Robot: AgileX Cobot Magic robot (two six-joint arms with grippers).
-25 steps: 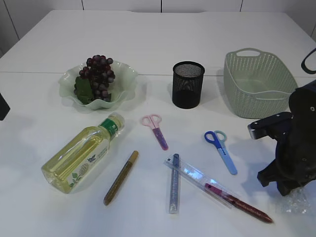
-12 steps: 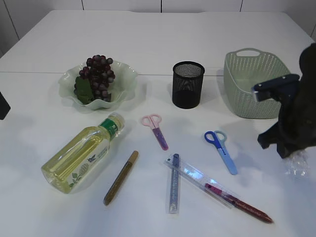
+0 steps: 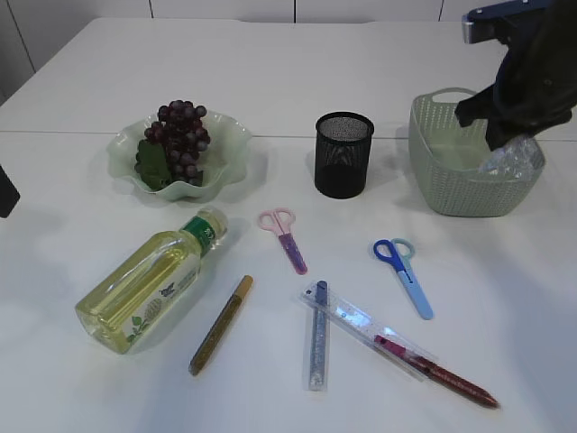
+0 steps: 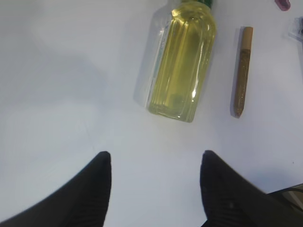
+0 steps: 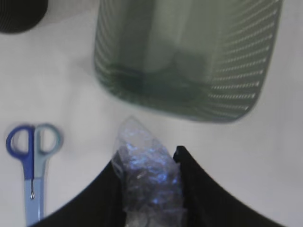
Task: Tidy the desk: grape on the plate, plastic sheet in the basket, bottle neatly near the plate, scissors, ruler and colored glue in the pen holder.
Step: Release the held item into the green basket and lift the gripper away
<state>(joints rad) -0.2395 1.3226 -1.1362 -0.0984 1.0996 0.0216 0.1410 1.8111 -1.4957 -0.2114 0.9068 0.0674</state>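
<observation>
My right gripper (image 3: 509,149) (image 5: 147,163) is shut on the crumpled clear plastic sheet (image 3: 512,155) (image 5: 147,175) and holds it in the air at the green basket (image 3: 469,153) (image 5: 189,61). The grapes (image 3: 178,140) lie on the pale plate (image 3: 230,144). The bottle (image 3: 149,280) (image 4: 182,61) lies on its side. Pink scissors (image 3: 284,236), blue scissors (image 3: 404,271) (image 5: 33,165), a clear ruler (image 3: 361,323) and glue sticks in gold (image 3: 221,323) (image 4: 242,71), blue (image 3: 318,336) and red (image 3: 442,372) lie on the table. The black mesh pen holder (image 3: 343,153) stands upright. My left gripper (image 4: 154,158) is open and empty above the table.
The white table (image 3: 270,72) stretches far back behind the plate and pen holder. The pen holder's edge shows at the top left of the right wrist view (image 5: 21,16). A dark object (image 3: 5,194) sits at the left edge.
My right gripper has risen from the table's front right with the plastic sheet and moved back to the basket. The left arm and other objects have not moved.
</observation>
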